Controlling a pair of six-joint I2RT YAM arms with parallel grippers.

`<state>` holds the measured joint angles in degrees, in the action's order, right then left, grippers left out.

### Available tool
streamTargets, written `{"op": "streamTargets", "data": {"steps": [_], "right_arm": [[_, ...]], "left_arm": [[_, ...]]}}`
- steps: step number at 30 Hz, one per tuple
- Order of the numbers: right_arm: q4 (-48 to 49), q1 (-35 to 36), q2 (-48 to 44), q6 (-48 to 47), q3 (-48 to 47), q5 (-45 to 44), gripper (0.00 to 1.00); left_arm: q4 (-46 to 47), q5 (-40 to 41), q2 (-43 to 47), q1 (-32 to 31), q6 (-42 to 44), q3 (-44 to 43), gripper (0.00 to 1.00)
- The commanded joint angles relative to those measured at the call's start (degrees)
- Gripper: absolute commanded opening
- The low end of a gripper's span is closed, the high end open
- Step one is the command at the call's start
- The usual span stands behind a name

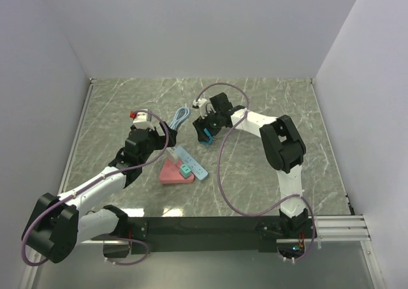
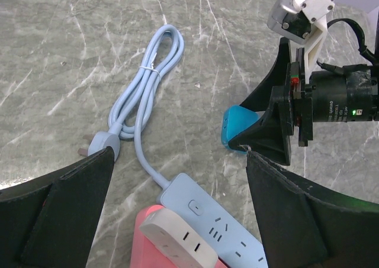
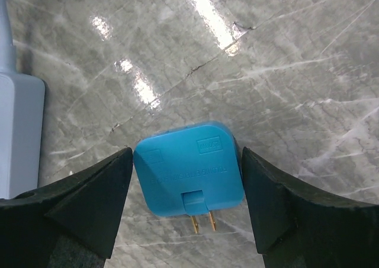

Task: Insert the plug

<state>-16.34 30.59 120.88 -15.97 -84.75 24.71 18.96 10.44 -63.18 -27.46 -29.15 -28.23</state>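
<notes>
Overhead and wrist views of two robot arms working over a grey-green marble worktop (image 1: 287,110). Near the middle of the worktop, a little towards its far edge, the right gripper (image 3: 185,155) has its two black fingers pressed against opposite sides of a square blue plug (image 3: 188,176), so it looks clamped on it. The plug lies flat and low over the marble, and its two brass prongs (image 3: 203,222) point sideways rather than down. Whether it is lifted off the surface cannot be told. Just nearer the front edge and slightly left lies a pale blue power strip (image 2: 207,215), flat on the worktop beside a pink block (image 2: 148,220), with a white adapter (image 2: 180,241) sitting on that block. Its pale blue cable (image 2: 148,84) is coiled towards the far edge. The left gripper (image 2: 179,155) hovers above the strip with its fingers spread wide apart, holding nothing. Several things could go wrong from here. The plug's smooth sides may let it twist or slip as it is turned prongs-down. The strip is unheld and lying flat beside the block, so a push from above could slide it. Prongs that arrive slightly off the slots would jam on the strip's face. The two arms are close together and could bump.
</notes>
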Motion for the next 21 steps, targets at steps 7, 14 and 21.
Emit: {"op": "streamTargets", "data": {"steps": [7, 14, 21], "right_arm": [[0.9, 2.5, -3.3, 1.6, 5.9, -4.7, 0.80], [0.5, 5.2, -5.7, 3.5, 8.3, -9.2, 0.80], [-0.8, 7.7, -5.8, 8.2, 9.5, -16.5, 0.70]], "left_arm": [[2.3, -1.1, 0.9, -0.2, 0.0, 0.5, 0.99], [2.7, -1.5, 2.2, -0.2, -0.4, 1.0, 1.00], [2.7, -1.5, 3.3, -0.2, -0.5, 1.6, 1.00]]}}
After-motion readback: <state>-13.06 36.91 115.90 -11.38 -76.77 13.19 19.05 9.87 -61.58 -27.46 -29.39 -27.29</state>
